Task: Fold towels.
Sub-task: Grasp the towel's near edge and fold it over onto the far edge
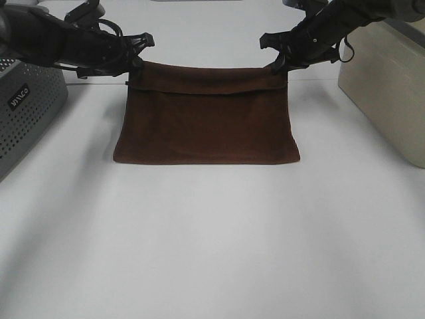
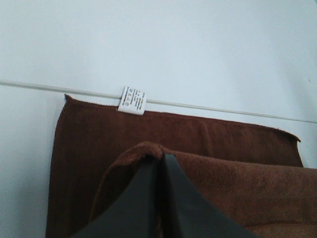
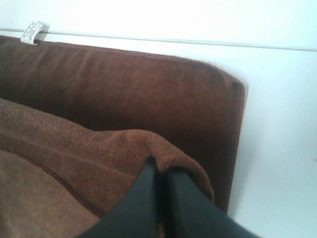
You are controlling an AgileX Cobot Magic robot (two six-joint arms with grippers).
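Observation:
A dark brown towel [image 1: 206, 123] lies on the white table, its near edge lifted and folded over toward the back. My left gripper [image 1: 136, 66] is shut on the towel's near left corner; in the left wrist view its black fingers [image 2: 161, 198] pinch the brown cloth [image 2: 223, 173]. My right gripper [image 1: 277, 64] is shut on the near right corner; in the right wrist view its fingers [image 3: 163, 203] pinch the cloth [image 3: 99, 144]. A white label [image 2: 132, 100] sits on the towel's lower layer edge, also in the right wrist view [image 3: 31, 32].
A grey perforated basket [image 1: 23, 109] stands at the left edge. A beige box [image 1: 388, 83] stands at the right edge. A thin seam line [image 2: 223, 109] runs across the white table [image 1: 212, 239].

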